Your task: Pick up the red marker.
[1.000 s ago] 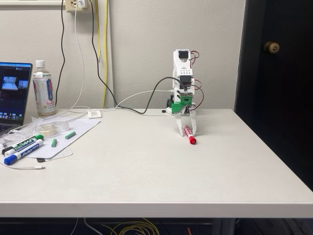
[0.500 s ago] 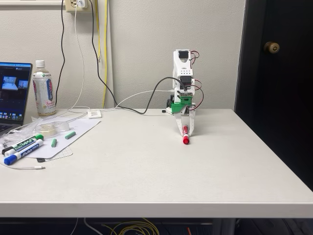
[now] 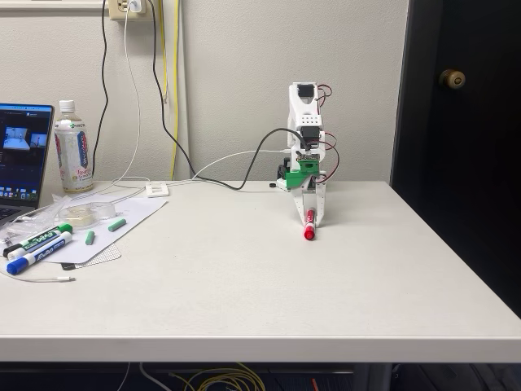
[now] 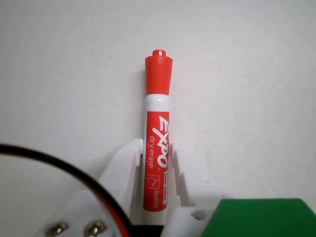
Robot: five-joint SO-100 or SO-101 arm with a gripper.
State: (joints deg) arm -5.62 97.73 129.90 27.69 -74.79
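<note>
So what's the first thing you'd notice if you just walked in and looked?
The red marker jumps out: in the wrist view it sits squeezed between the white claw, cap pointing away. In the fixed view the small white and green robot arm stands at the back of the white table, marker lying on the table between its fingers. Off to the left are two more markers and a laptop.

The white table (image 3: 269,277) carried green and blue markers (image 3: 37,248), a bottle (image 3: 73,147) and a laptop (image 3: 23,159) at its left edge, and the red marker (image 3: 309,225) toward its rear.
</note>
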